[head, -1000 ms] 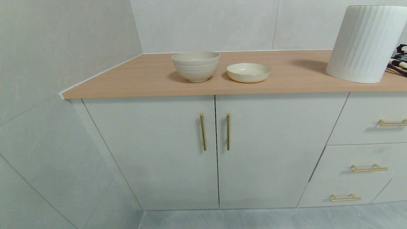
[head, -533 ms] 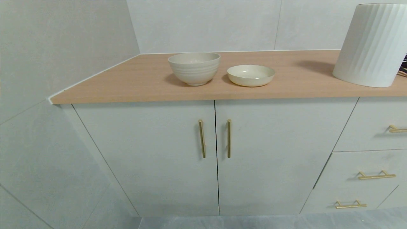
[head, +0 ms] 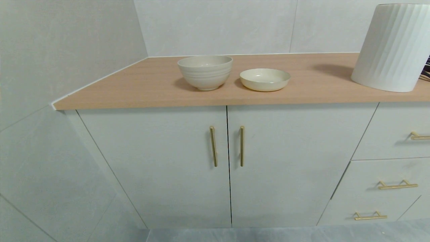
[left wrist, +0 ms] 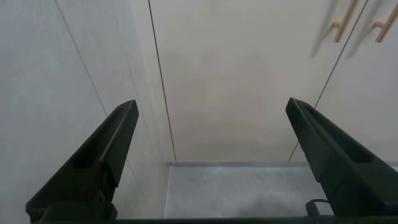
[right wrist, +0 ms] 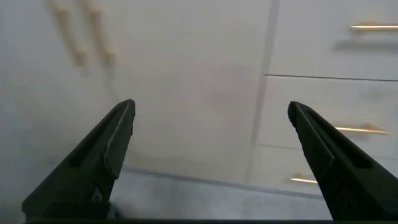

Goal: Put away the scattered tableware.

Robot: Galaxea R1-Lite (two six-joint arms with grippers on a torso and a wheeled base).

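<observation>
A deep ribbed bowl [head: 205, 72] and a shallow cream dish [head: 265, 79] stand upright on the wooden countertop [head: 141, 88]. The bowl is on the left and the dish just beside it on the right; they are close, but I cannot tell whether they touch. Both sit toward the near edge, above the seam between the two cabinet doors [head: 161, 161]. Each door carries an upright gold handle [head: 213, 146] next to that seam, and both doors are closed. At the far right of the countertop stands a tall white fluted container [head: 393, 47], well apart from the dish. Below it is a stack of drawers [head: 379, 168] with gold pulls, all closed.

The left gripper [left wrist: 211, 106] hangs low in front of the left door, near the grey floor [left wrist: 236, 190], its two dark fingers [left wrist: 102, 158] spread wide apart. The right gripper [right wrist: 211, 104] is likewise spread wide, facing the right door and the drawers
</observation>
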